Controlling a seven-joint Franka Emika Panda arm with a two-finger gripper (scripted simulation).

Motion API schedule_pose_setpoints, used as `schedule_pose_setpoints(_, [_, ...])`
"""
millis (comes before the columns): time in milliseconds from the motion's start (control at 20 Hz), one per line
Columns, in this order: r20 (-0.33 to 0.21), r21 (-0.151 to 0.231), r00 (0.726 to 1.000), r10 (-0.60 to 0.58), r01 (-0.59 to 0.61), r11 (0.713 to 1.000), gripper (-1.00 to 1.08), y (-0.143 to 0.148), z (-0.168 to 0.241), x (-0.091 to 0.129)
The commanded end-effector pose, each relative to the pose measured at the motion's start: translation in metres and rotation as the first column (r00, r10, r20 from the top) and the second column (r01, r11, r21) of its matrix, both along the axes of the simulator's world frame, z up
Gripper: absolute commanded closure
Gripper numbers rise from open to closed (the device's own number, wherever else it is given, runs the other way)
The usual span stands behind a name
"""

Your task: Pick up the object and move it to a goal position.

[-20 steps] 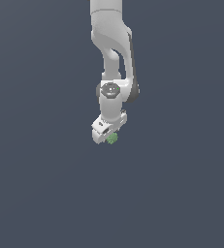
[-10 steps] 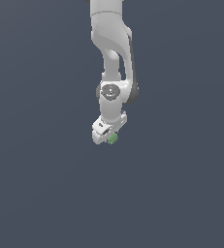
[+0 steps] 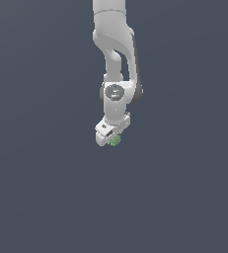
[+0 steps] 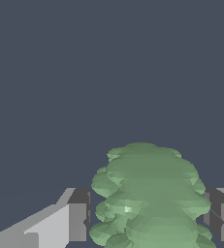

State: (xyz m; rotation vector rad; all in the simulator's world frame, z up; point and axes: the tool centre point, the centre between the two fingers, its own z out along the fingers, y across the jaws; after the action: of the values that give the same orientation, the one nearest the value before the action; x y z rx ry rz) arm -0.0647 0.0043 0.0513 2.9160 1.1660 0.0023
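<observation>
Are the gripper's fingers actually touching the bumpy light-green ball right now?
Not on both sides. In the wrist view the bumpy light-green ball nearly fills the space between both fingers, its sides close to the pads with a narrow gap visible at the left one.

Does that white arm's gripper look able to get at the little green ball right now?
Yes, it seems already there: the green ball sits between the fingers of the gripper, whose jaws flank it on both sides. Nothing else lies in the way.
</observation>
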Motion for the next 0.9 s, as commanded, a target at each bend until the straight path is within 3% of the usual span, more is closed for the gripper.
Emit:
schedule_pose_setpoints(0, [0.001, 0.000, 1.000, 0.001, -0.001, 1.000, 1.08, 0.010, 0.004, -0.003])
schedule_pose_setpoints(300, [0.000, 0.000, 1.000, 0.002, -0.002, 1.000, 1.08, 0.052, 0.023, -0.016])
schedule_pose_setpoints(850, [-0.001, -0.002, 1.000, 0.002, -0.002, 1.000, 1.08, 0.171, 0.077, -0.049])
